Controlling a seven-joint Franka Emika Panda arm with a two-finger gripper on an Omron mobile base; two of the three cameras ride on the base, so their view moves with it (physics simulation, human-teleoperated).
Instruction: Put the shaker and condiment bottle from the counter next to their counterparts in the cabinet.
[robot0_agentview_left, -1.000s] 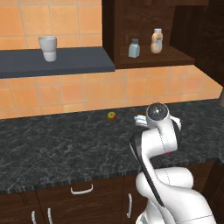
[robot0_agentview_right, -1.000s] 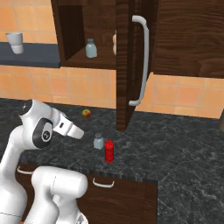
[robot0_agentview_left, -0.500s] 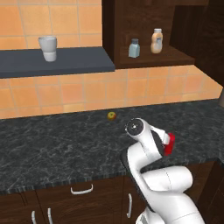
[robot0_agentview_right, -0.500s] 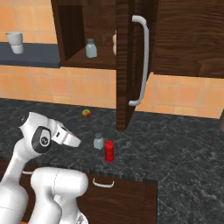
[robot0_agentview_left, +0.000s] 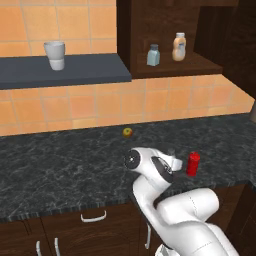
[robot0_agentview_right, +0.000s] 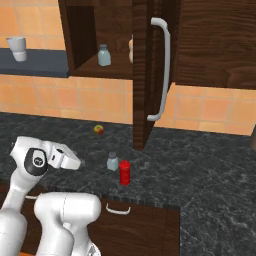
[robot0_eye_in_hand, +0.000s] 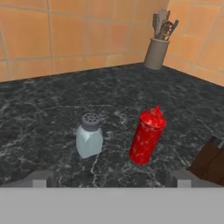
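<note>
Gripper (robot0_eye_in_hand: 112, 181) low over the counter (robot0_eye_in_hand: 43, 109), fingers spread wide, holding nothing; shaker (robot0_eye_in_hand: 89, 135) and red condiment bottle (robot0_eye_in_hand: 147, 136) stand side by side just ahead.

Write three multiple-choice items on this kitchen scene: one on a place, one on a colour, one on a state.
1. Where does the red condiment bottle stand?
A. On the counter beside the shaker
B. In the cabinet
C. On the grey wall shelf

2. What colour is the cap of the tan-orange bottle in the cabinet?
A. Red
B. White
C. Black

3. What state is the cabinet door in?
A. Shut
B. Missing
C. Open

Answers:
1. A: the hand view shows both upright on the black stone, side by side and apart.
2. B: the left base view shows its pale cap.
3. C: the right base view shows it swung out, interior exposed.
</note>
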